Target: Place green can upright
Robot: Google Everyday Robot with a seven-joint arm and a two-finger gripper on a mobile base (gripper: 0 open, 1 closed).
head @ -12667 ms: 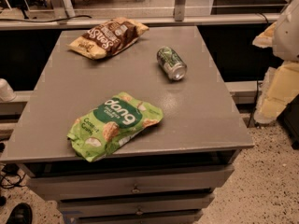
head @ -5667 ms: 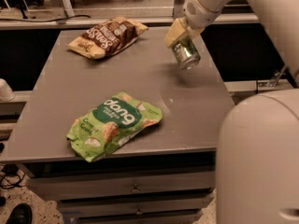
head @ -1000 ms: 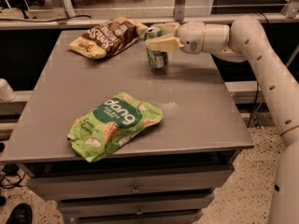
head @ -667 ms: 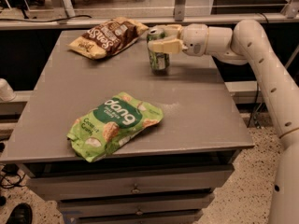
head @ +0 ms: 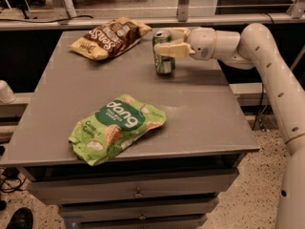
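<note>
The green can [head: 164, 65] stands upright on the grey table [head: 200, 109], at the back, right of the middle. Its silver top shows between the fingers. My gripper [head: 161, 42] reaches in from the right and is opening around the can's upper half, with one cream finger [head: 172, 50] across its front and the other behind its top. The can's base looks to be resting on the tabletop.
A brown snack bag [head: 110, 36] lies at the back left, close to the can. A bright green "dang" snack bag [head: 116, 128] lies at the front middle. My white arm [head: 267, 66] arcs along the table's right side. Drawers sit below the table's front edge.
The can was lying on its side earlier and is now upright in the gripper. Over the last second, gripper and can have shifted slightly to the right.
</note>
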